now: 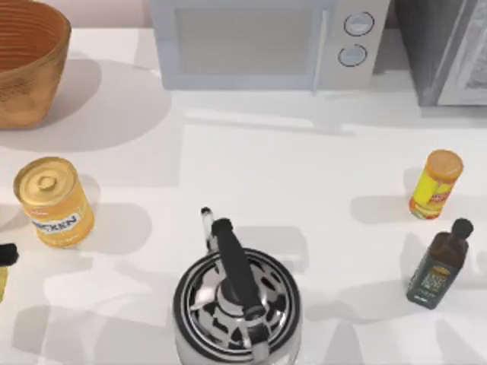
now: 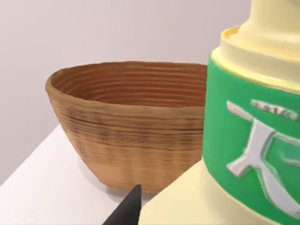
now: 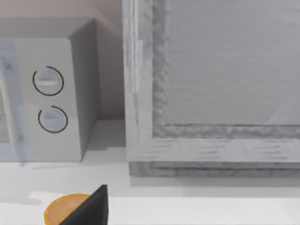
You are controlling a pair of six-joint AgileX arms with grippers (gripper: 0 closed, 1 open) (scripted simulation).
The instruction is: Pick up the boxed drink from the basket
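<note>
The left gripper (image 1: 6, 255) sits at the table's left edge, and I cannot tell whether it is open or closed. In the left wrist view its dark tip lies right against the boxed drink (image 2: 243, 140), a pale yellow container with a green label that sits close under the camera, outside the basket.

From this gripper, the white microwave (image 1: 259, 42) stands far back and off to the right. The grey framed panel (image 1: 449, 49) is farther right still. The orange-brown wicker basket (image 1: 23, 72) is straight behind the gripper at the back left corner, upright. The steel kettle (image 1: 236, 304) with its black handle sits to the right, toward the front edge. The yellow can (image 1: 53, 201) stands just beside the gripper, slightly behind it. The dark bottle (image 1: 437, 266) and the orange-capped yellow bottle (image 1: 435, 185) stand far right.

The right gripper (image 3: 91, 210) is short of that orange cap, facing the microwave's dials; its state cannot be told.
</note>
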